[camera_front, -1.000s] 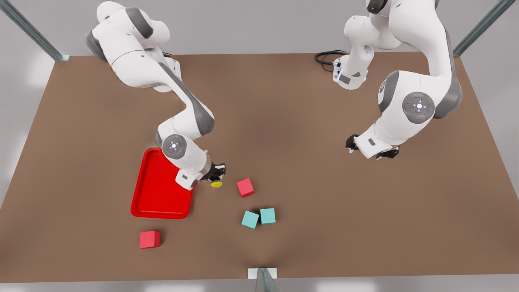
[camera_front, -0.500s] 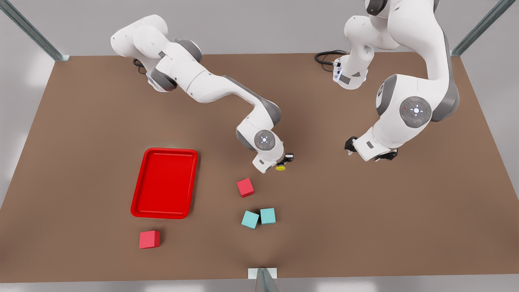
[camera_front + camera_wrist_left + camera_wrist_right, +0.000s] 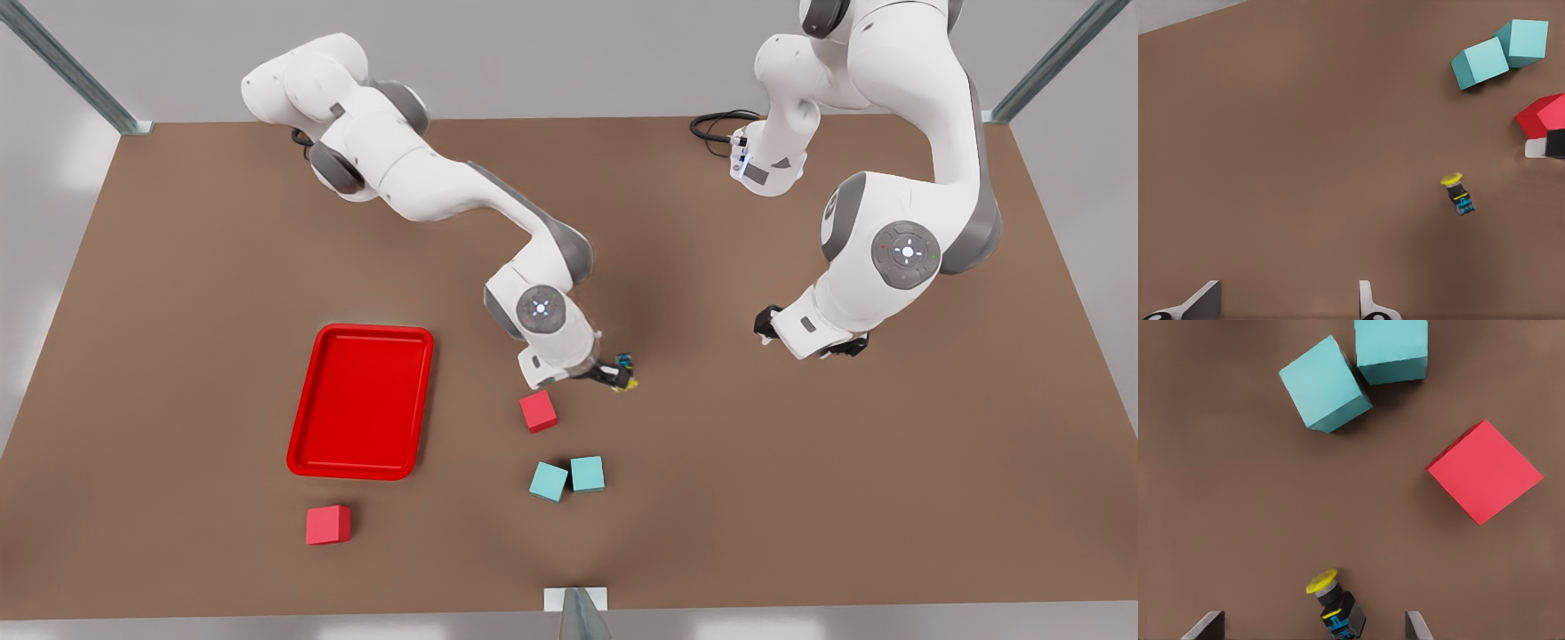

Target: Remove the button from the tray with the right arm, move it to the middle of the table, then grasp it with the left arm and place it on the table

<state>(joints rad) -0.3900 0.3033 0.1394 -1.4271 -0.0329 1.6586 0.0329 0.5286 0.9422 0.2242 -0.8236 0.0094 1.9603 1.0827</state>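
Note:
The button (image 3: 626,382) lies on its side on the table (image 3: 800,498) near the middle, yellow cap and grey-black body showing; it is also plain in the left wrist view (image 3: 1457,193). My right gripper (image 3: 612,373), on the arm at the front view's left, hovers right beside it. In the right wrist view its fingers (image 3: 1210,625) stand wide apart, open, with the button (image 3: 1335,607) between them and touching neither. My left gripper (image 3: 809,340) hangs open above bare table at the front view's right, well apart from the button. The red tray (image 3: 307,427) sits with nothing in it.
A red cube (image 3: 538,412) lies just in front of the right gripper. Two teal cubes (image 3: 567,477) touch each other nearer the front edge. Another red cube (image 3: 328,524) sits in front of the tray. A black cable (image 3: 716,124) lies coiled at the far edge.
The right arm carried the button from beside the tray to the table's middle, then drew back slightly. Its fingers now stand apart around the button. The left arm shifted only slightly.

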